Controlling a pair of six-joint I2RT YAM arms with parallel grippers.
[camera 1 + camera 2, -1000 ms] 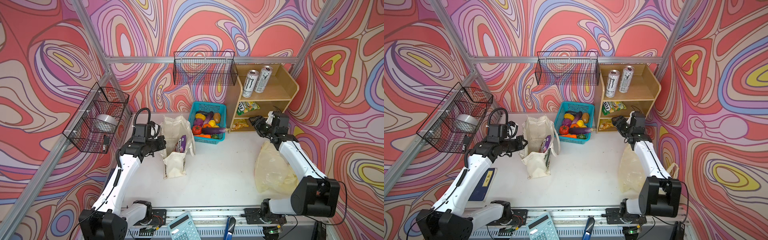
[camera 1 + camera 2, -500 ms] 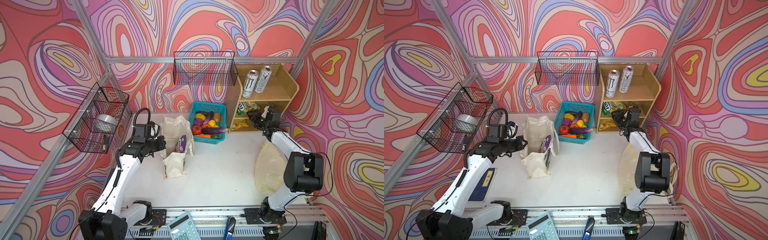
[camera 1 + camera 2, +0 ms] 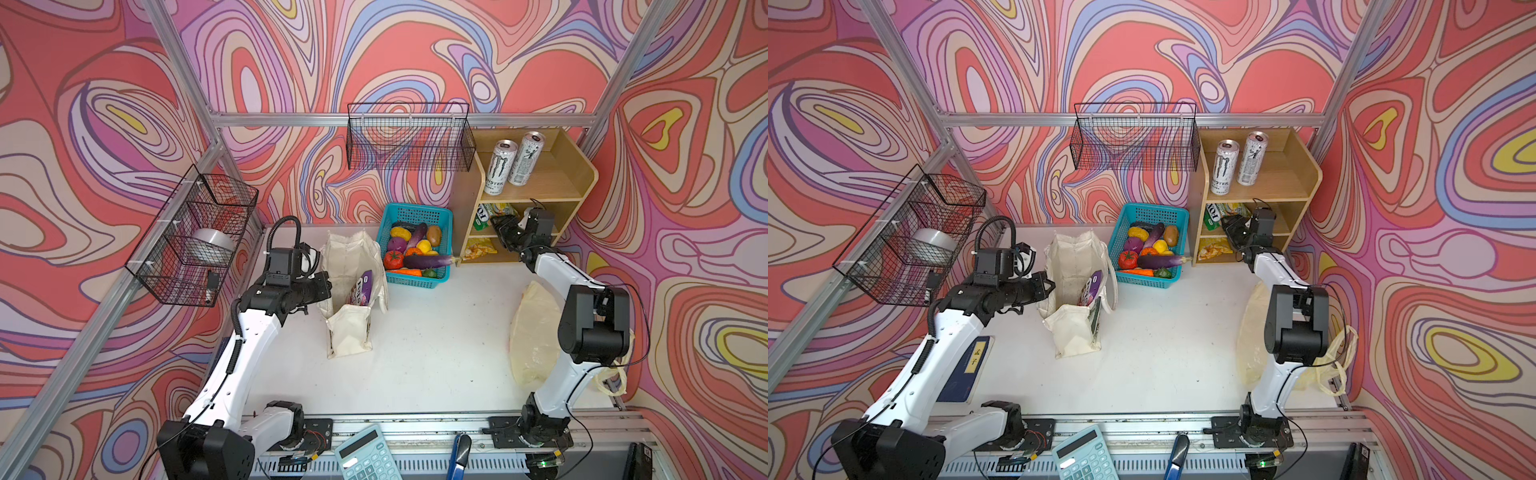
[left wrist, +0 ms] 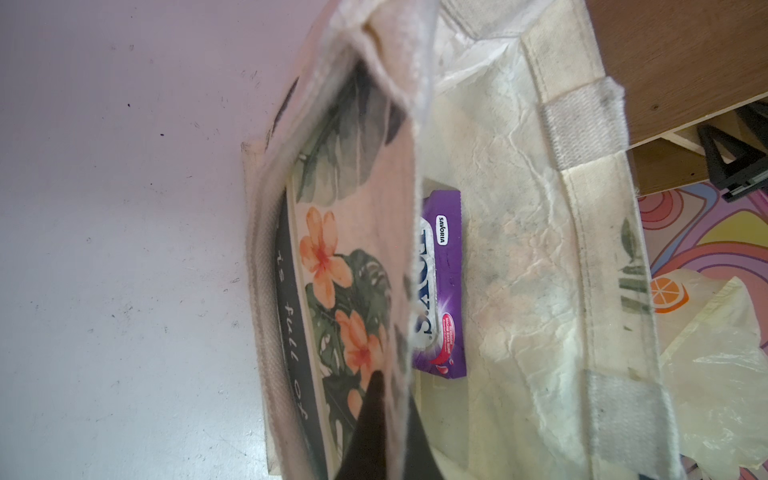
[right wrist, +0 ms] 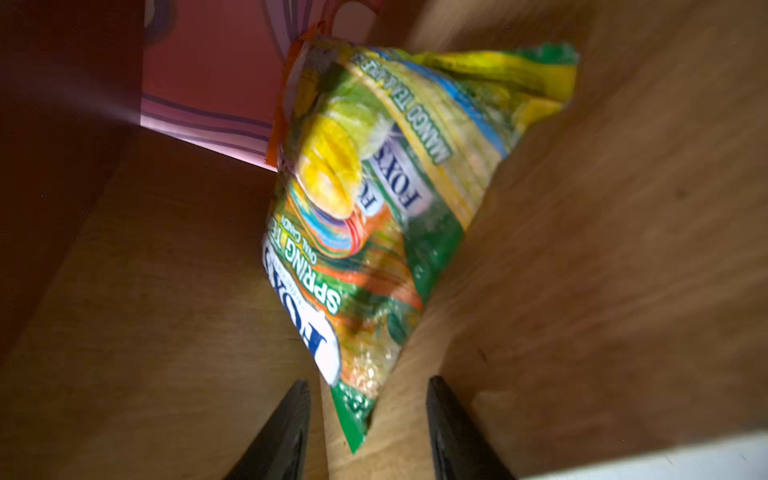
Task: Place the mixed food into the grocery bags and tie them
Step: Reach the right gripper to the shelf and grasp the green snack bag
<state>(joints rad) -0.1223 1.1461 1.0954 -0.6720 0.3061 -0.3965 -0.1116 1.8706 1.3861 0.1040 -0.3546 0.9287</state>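
The left jaws are pinched fully shut on the rim of the canvas tote [image 3: 349, 332], gripping its 9 o'clock side. The tote stands at about 10 o'clock on the worktop [image 3: 436, 357]. The grip is probably there to prop the mouth wide, so food can drop in without the limp cloth folding over. A purple packet [image 4: 444, 291] already lies inside.

The right jaws reach into the middle level of the wooden shelf unit [image 3: 557, 166] at 1 o'clock. They stand partly open, with the corner of a green candy packet [image 5: 374, 208] between their tips but not yet clamped. That corner is probably chosen because the crinkly film offers a thin edge to pinch.

The toy vegetables [image 3: 424, 261] wait in the teal basket [image 3: 415, 214] at 12 o'clock, just beside the tote. A yellow packet [image 3: 478, 249] sits on the shelf level below. The thin plastic bag [image 3: 534, 332] lies slumped at 3 o'clock under the right arm, apparently unfilled.
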